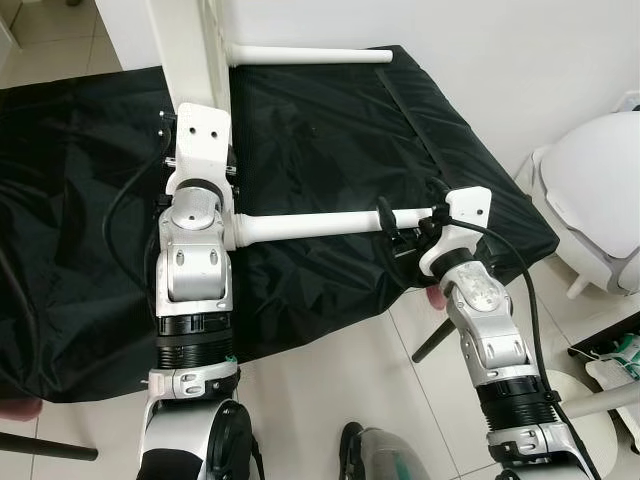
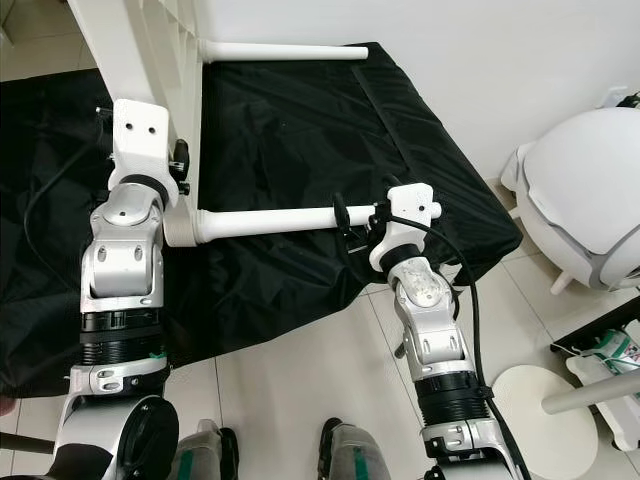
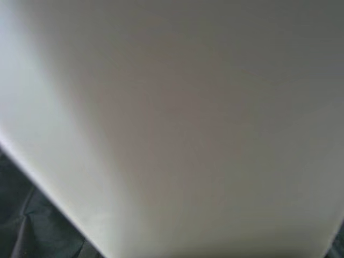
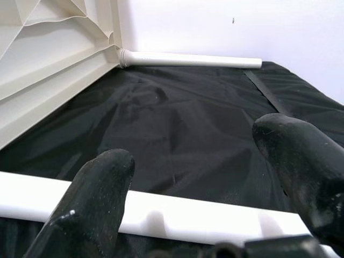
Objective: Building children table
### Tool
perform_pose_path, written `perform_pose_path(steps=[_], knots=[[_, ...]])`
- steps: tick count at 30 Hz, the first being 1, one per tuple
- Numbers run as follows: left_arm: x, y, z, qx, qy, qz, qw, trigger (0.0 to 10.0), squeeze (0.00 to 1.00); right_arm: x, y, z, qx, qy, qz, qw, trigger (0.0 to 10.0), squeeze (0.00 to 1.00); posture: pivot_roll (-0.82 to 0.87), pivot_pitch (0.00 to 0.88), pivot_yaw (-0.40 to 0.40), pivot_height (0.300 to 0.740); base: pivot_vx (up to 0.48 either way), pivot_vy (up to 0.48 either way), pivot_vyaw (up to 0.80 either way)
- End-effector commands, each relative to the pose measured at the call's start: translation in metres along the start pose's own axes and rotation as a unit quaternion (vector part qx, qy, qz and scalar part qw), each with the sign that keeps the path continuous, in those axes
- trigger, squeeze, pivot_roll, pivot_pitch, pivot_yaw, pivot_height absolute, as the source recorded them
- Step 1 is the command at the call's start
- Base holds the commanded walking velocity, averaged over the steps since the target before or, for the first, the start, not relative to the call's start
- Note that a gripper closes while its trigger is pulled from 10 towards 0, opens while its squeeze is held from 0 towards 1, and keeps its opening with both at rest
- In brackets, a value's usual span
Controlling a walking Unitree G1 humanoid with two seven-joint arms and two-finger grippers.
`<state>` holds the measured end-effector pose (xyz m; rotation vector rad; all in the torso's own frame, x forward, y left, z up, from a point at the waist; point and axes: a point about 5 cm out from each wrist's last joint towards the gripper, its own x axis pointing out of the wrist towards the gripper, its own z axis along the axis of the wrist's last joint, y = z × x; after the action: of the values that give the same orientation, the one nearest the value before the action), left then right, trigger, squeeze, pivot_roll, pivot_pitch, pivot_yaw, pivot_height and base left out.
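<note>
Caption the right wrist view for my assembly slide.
Right gripper open astride a white table leg over black cloth; second leg beyond.

Your right gripper [image 4: 199, 188] has matte black fingers [image 4: 91, 204] with a faint grey sheen at the tips. Lying across between them is a plain white table leg [image 1: 310, 226]. Beyond the claw you see a crinkled, glossy black cloth [image 4: 177, 123], unpatterned, and past it a second white leg [image 4: 191, 59] against a white wall [image 4: 226, 27]. The ribbed cream-white tabletop [image 4: 48, 48] stands off to the claw's side. Your left gripper's [image 1: 200, 140] mount is white, its arm silver with black rings. The floor tiles [image 1: 330, 380] are pale beige with thin grey grout lines.
</note>
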<state>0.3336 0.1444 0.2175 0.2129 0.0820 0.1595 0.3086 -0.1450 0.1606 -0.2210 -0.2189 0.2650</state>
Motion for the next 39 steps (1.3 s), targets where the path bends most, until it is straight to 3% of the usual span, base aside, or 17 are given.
perform_pose_path(steps=[1,13,18,21,23,39], knots=[[-0.015,0.030,-0.021,0.017,0.071,0.367,0.928,0.0,0.00,0.000,0.001,0.001,-0.003,0.003,0.004,1.000,10.0,0.00,-0.01,0.093,0.015,0.740,0.000,0.000,0.00],[-0.024,0.054,-0.024,0.033,0.080,0.420,0.903,0.0,0.00,0.000,0.000,0.000,-0.004,0.004,0.006,1.000,10.0,0.00,0.00,0.096,0.010,0.740,0.000,0.000,0.00],[-0.028,0.084,-0.033,0.043,0.084,0.452,0.887,0.0,0.00,0.002,0.002,0.001,-0.003,0.003,0.010,1.000,10.0,0.00,0.01,0.095,0.002,0.740,0.000,0.000,0.00],[-0.029,0.092,-0.034,0.049,0.085,0.461,0.882,0.0,0.00,0.003,0.001,0.001,-0.004,0.002,0.010,1.000,10.0,0.00,0.01,0.094,0.001,0.740,0.000,0.000,0.00],[-0.033,0.108,-0.038,0.059,0.089,0.483,0.869,0.0,0.00,0.004,0.000,0.002,-0.006,0.001,0.011,1.000,10.0,0.00,0.00,0.092,-0.001,0.740,0.000,0.000,0.00],[-0.047,0.138,-0.052,0.090,0.102,0.522,0.842,0.0,0.00,0.004,-0.002,0.003,-0.012,0.000,0.014,1.000,10.0,0.00,0.00,0.096,-0.009,0.740,0.000,0.000,0.00]])
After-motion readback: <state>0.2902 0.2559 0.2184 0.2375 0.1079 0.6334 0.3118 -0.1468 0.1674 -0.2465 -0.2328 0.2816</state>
